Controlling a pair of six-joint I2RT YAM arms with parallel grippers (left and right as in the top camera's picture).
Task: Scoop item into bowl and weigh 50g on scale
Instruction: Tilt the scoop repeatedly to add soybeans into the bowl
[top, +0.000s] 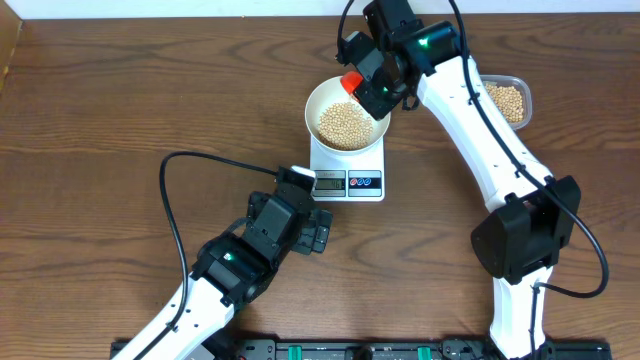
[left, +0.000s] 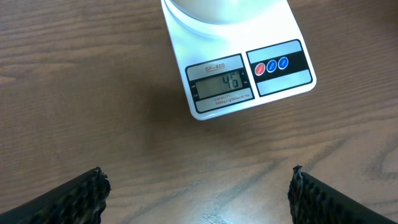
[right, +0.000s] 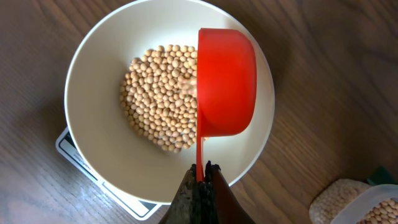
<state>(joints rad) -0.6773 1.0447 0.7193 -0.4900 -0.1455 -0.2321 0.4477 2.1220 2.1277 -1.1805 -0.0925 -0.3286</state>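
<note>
The white bowl (top: 322, 104) stands on the white scale (top: 348, 160) and holds a heap of tan beans (top: 345, 125). My right gripper (top: 375, 85) is shut on the handle of a red scoop (top: 351, 82), held over the bowl's far right side. In the right wrist view the scoop (right: 226, 81) is tipped on its side over the beans (right: 158, 96) in the bowl (right: 93, 93). The scale's display (left: 221, 82) faces the left wrist camera with blurred digits. My left gripper (left: 198, 196) is open and empty, well above the table in front of the scale (left: 239, 65).
A clear plastic tub of beans (top: 508, 100) stands at the back right, beside my right arm; it also shows in the right wrist view (right: 354, 202). A black cable loops from my left arm above the table at the left (top: 170, 200). The table is brown wood.
</note>
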